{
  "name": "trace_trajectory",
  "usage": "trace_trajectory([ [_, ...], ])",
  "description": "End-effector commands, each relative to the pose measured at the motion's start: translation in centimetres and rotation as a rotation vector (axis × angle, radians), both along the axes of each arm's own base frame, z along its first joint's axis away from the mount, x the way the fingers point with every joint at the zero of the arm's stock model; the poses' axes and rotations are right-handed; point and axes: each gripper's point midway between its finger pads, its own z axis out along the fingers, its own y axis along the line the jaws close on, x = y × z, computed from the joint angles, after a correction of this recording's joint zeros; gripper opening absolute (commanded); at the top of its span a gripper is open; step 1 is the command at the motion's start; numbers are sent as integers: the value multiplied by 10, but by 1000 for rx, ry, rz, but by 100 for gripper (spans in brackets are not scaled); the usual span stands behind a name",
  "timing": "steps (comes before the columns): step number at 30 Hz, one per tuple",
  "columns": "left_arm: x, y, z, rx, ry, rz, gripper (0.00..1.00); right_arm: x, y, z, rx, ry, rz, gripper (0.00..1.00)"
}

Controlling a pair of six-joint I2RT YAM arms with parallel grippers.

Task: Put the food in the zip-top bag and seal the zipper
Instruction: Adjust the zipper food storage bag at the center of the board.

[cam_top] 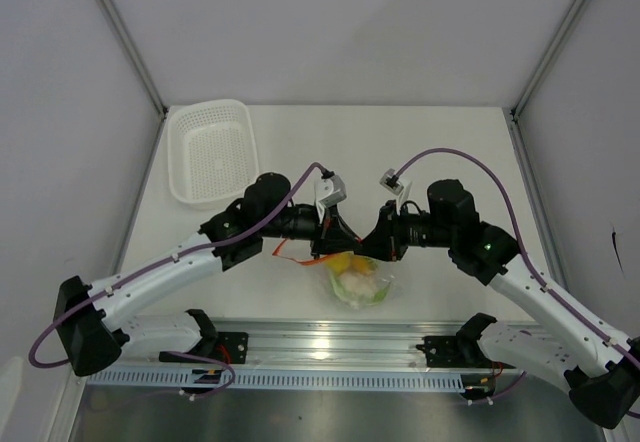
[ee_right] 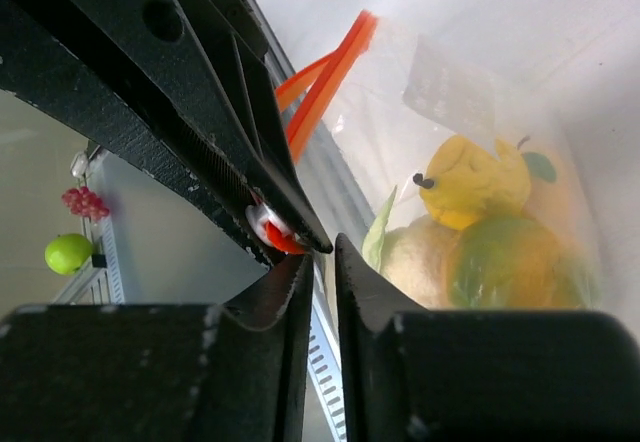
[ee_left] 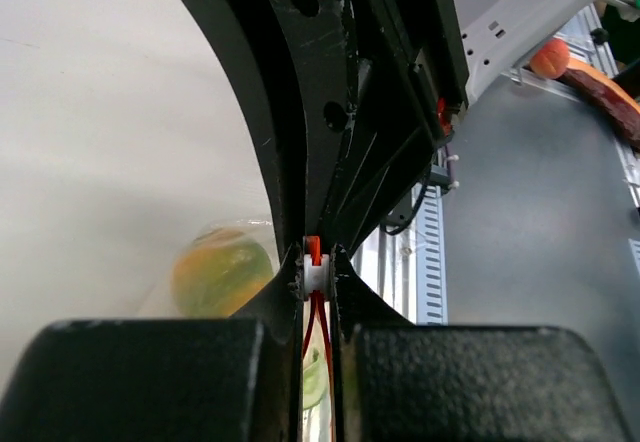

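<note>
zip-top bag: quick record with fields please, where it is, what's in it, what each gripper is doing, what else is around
bag: zip-top bag between the two arms, near the front edge of the table
contents: food inside, including a yellow pear-shaped fruit and a yellow-green fruit
zipper: zipper along the mouth; sealed or not, cannot tell
left gripper: left gripper shut on the zipper
right gripper: right gripper narrowly open beside it, nothing seen between its fingers
other: white mesh basket at far left

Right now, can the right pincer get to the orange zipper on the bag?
Probably yes. The zipper sits right at the tips of the right pincer, nothing between, though the left pincer grips it there.
</note>
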Motion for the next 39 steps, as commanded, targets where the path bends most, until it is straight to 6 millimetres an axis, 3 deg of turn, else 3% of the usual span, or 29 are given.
trace_trajectory([
  [1, -10, -4, 23, -36, 22, -65, 1, -10, 4, 27, 59, -85, 96, 19],
  [6, -11, -1, 28, -68, 73, -100, 1, -15, 5, 27, 70, -105, 140, 22],
  [12, -7, -2, 25, -67, 112, -102, 0, -28, 14, 35, 149, -110, 231, 12],
  [15, -2, -4, 24, -56, 140, -88, 1, -31, 18, 36, 158, -114, 240, 0],
  [22, 5, -7, 17, -19, 200, -74, 1, -33, 29, 35, 198, -125, 208, 0],
  [26, 12, -9, 12, 14, 226, -44, 0, -10, 28, 36, 184, -198, -2, 0],
  [32, 25, -7, -2, 79, 264, 21, 1, 33, 1, 47, 154, -233, -324, 0],
  [39, 24, -9, -5, 90, 285, 7, 1, 55, -29, 43, 130, -242, -552, 0],
])
